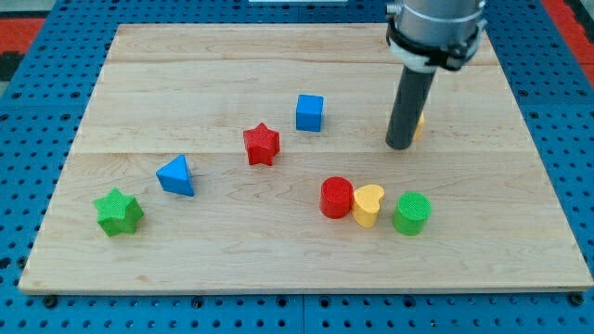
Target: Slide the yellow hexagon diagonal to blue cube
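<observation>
My tip (400,146) sits right against the yellow hexagon (419,124) (mostly hidden behind the rod), well right of the blue cube (310,112) on the bench (520,232). The end effector is 1 bare rod, gripping nothing. The push looks barely underway; next I judge a leftward, diagonal shove.

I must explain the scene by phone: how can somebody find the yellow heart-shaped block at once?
Look at the wooden board, toward its lower right. Three blocks sit there in a row: red cylinder, yellow heart, green cylinder. The heart is the middle one, touching the red cylinder, and the only one of the three that is yellow and not round.
</observation>
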